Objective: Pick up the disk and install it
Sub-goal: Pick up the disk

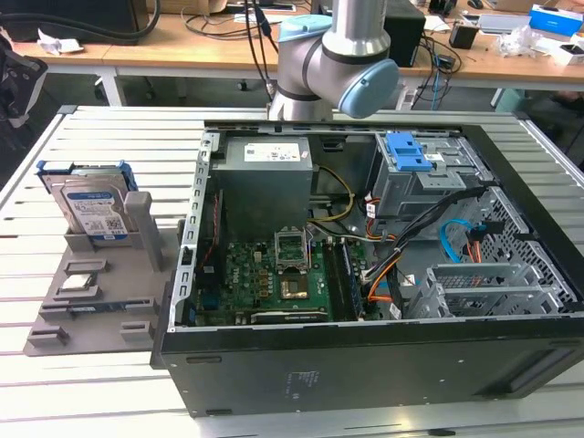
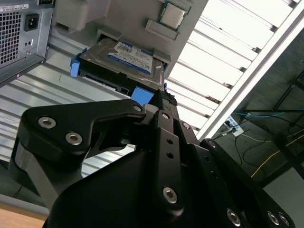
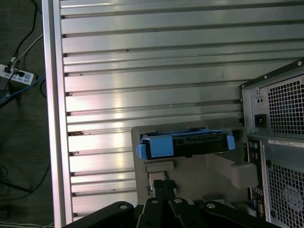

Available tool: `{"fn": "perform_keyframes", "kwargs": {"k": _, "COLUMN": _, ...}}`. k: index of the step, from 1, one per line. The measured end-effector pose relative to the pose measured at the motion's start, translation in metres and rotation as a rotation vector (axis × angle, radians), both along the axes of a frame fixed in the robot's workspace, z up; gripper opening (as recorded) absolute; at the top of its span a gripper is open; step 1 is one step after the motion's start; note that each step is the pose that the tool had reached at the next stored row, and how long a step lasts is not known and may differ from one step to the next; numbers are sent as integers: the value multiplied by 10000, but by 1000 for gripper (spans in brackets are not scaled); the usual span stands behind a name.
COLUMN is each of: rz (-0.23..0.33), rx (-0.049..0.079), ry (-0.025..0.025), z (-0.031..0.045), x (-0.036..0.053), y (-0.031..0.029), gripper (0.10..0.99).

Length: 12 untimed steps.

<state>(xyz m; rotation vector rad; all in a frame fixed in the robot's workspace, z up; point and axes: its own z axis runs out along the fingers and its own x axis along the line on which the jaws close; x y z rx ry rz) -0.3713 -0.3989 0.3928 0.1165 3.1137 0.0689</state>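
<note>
Currently, exterior view: the disk (image 1: 91,205) is seen standing on edge, tilted back slightly, in a slot of the grey fixture (image 1: 100,301). The fixture lies on the slatted table (image 1: 91,128), at the exterior view's left of the open computer case (image 1: 365,274) and just beside it. The drive cage (image 1: 411,155) with its blue latch is noted inside the case, well apart from the disk. The arm (image 1: 333,55) is seen behind the case.

Second wrist view: the gripper (image 2: 164,97) is recorded as closed on nothing, with its tips near the disk (image 2: 126,57) but not touching it. The white label with its blue band is visible, and blue rails run along the edges.

First wrist view: the disk (image 3: 183,145) is seen edge-on in the fixture, beyond the tips of the gripper (image 3: 161,183), which are drawn together and empty. No contact is made, so the pick is judged not yet begun.

Handling, as judged: the disk is taken to be rigid and fairly dense for its bulk, with smooth metal faces that may slip under a light pinch. It is assumed to be sensitive to knocks. The plastic rails are expected to flex, so they are rated poor grip points. A hold across the two broad faces is preferred, at the free edge standing proud of the slot. It should be centred so the disk does not swing.
</note>
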Motion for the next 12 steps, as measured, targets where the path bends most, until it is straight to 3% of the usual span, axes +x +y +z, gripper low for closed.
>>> {"fn": "perform_keyframes", "kwargs": {"k": 5, "rz": 319, "rx": -1, "ry": 1, "z": 0, "x": -2, "y": 1, "gripper": 106}}
{"fn": "perform_keyframes", "kwargs": {"k": 12, "rz": 2108, "rx": 0, "ry": 0, "z": 0, "x": -1, "y": 0, "gripper": 106}}
